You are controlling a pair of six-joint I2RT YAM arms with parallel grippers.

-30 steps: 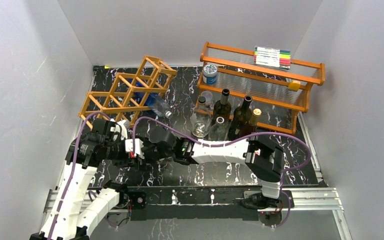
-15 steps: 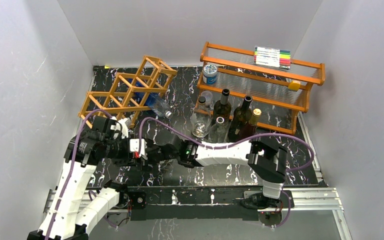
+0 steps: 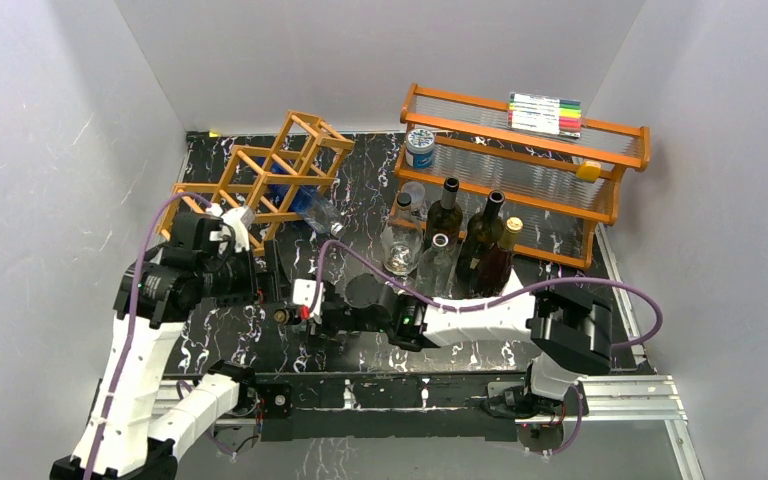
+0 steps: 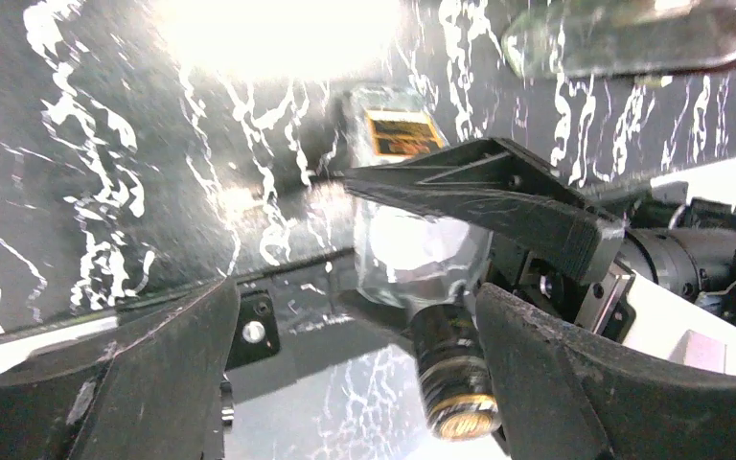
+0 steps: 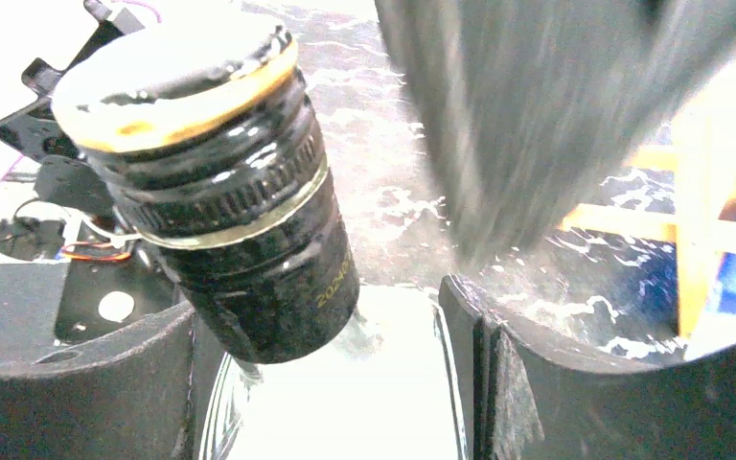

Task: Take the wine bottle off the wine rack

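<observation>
The wine bottle (image 3: 285, 316) is clear glass with a black capsule and a gold top. It is held roughly upright above the near part of the table, off the wine rack (image 3: 260, 180). My right gripper (image 3: 328, 306) is shut on its body, and its neck (image 5: 240, 230) juts out past the fingers. My left gripper (image 3: 270, 282) is open around the neck (image 4: 446, 364), which sits close to its right finger (image 4: 575, 383). A right-gripper finger (image 4: 498, 196) crosses the bottle's shoulder. The rack's sticks (image 5: 690, 220) show behind.
A blue-tinted bottle (image 3: 305, 205) lies in a cell of the rack. At the back right stands an orange two-tier shelf (image 3: 520, 150) with a marker pack (image 3: 545, 112) and a can (image 3: 420, 148). Upright bottles (image 3: 485, 225) and glasses (image 3: 400, 255) stand before it.
My left gripper has opened and let go of the bottle's neck, and the left arm has drawn back toward the rack. The right arm keeps hold of the bottle and has swung rightward.
</observation>
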